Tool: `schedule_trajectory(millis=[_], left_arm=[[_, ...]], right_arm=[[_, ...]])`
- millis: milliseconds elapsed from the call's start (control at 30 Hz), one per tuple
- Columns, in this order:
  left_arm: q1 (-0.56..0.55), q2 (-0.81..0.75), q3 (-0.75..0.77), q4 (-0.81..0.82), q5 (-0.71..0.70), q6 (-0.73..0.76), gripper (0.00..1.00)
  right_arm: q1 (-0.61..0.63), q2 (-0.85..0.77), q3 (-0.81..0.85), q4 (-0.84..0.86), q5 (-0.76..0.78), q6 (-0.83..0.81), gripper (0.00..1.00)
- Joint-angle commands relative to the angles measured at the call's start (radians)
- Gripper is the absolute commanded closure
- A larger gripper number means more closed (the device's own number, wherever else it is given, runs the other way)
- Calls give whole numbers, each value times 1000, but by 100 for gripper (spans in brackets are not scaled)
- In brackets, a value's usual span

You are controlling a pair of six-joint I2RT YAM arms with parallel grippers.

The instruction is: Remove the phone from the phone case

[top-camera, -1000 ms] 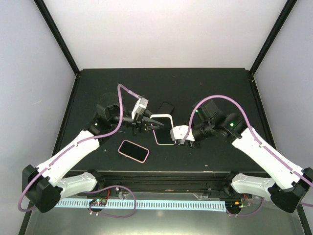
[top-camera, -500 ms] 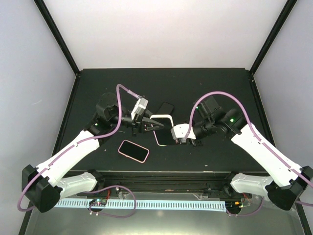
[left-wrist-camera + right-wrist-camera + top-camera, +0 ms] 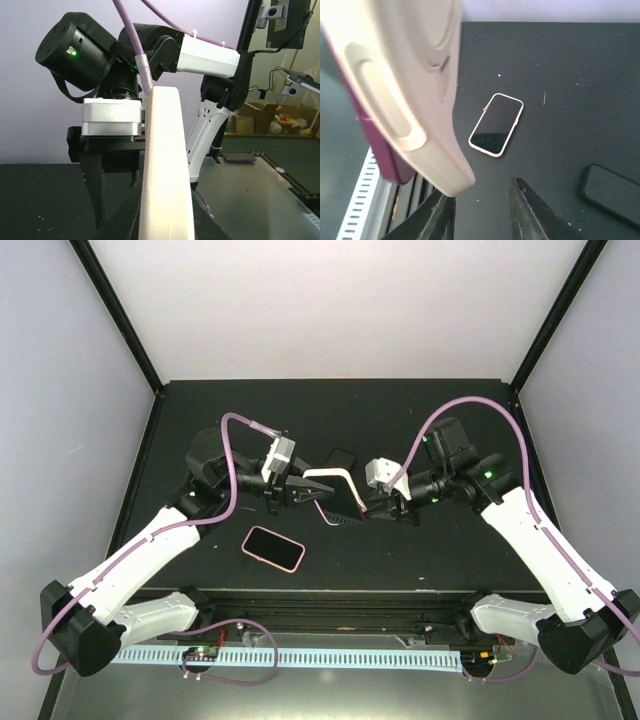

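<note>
The left gripper, clamped on the 9 o'clock end of the cream rubbery phone case, had raised it off the black surface onto its edge, with the dark phone seemingly still inside, while the right gripper stood parted at 3 o'clock.

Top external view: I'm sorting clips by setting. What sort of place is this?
Probably a robotics lab cell: a black table walled by white panels, with a monitor and cardboard boxes beyond.
</note>
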Motion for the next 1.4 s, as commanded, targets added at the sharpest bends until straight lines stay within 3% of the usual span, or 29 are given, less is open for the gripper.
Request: schedule_trajectory(millis=[0, 233, 600, 800, 900, 967, 1000, 1100, 1167, 1233, 1367], left_arm=[[-74, -19, 17, -63, 259, -73, 98], [-73, -11, 40, -189, 133, 30, 98], [-72, 19, 49, -238, -1, 47, 98], [-62, 41, 43, -215, -70, 17, 99], [-24, 61, 41, -190, -173, -19, 98], [0, 83, 39, -162, -259, -45, 97], [2, 88, 40, -160, -340, -64, 91], [-4, 88, 11, -89, -550, -166, 32], [-24, 75, -11, -60, -707, -186, 11], [-55, 52, -29, -51, -856, -160, 4], [-178, -6, -47, -147, -1250, -48, 3]], right_arm=[[-51, 11, 20, 355, -2, 177, 65], [-51, -13, -2, 465, -169, 344, 58], [-48, -46, -17, 473, -214, 430, 55], [-8, -81, -63, 454, -226, 452, 77], [-8, -93, -123, 448, -232, 478, 94], [-9, -93, -169, 454, -218, 530, 99], [-10, -103, -200, 486, -184, 596, 99], [-34, -179, -342, 639, 35, 847, 99], [-44, -175, -395, 677, 221, 999, 99], [-56, -168, -443, 692, 282, 1060, 99], [-70, -163, -548, 769, 276, 1160, 99]])
